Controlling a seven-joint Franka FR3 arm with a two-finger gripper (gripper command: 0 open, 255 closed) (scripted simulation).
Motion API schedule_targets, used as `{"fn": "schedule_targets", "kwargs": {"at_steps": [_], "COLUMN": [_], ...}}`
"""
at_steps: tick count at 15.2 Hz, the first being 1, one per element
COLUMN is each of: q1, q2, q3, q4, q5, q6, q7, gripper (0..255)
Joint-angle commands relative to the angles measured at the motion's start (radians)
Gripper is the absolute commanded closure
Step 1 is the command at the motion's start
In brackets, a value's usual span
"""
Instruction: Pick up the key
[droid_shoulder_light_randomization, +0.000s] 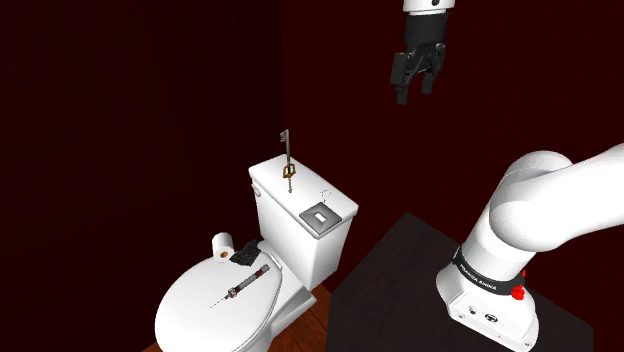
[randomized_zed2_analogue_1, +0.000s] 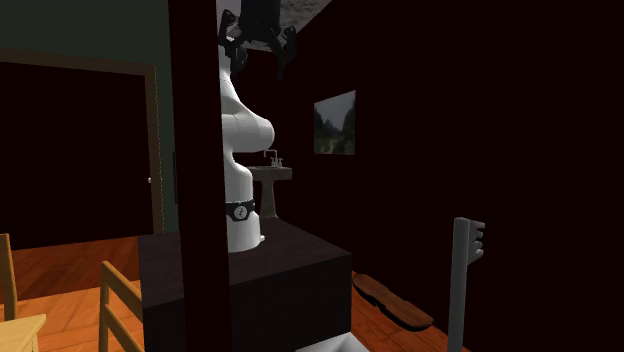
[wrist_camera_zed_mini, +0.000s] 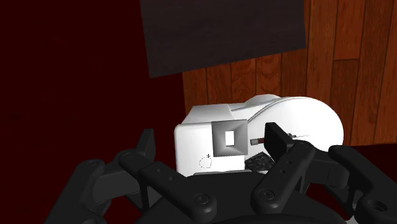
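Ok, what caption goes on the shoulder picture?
Open pincer high up; key standing upright on the white toilet tank.

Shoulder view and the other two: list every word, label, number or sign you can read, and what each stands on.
No text can be read.
White lettering on the black band round the arm's base: too small to read.
Round mark below it: too small to read.
Key: no writing seen.
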Motion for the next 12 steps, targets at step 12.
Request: {"fn": "schedule_targets", "kwargs": {"at_steps": [12], "q1": [0.012], "q2": [0.399], "q3": [0.014], "q4": [0.142], "q5": [0.026], "q6": [0.251], "q7": [0.046], "gripper": [0]}}
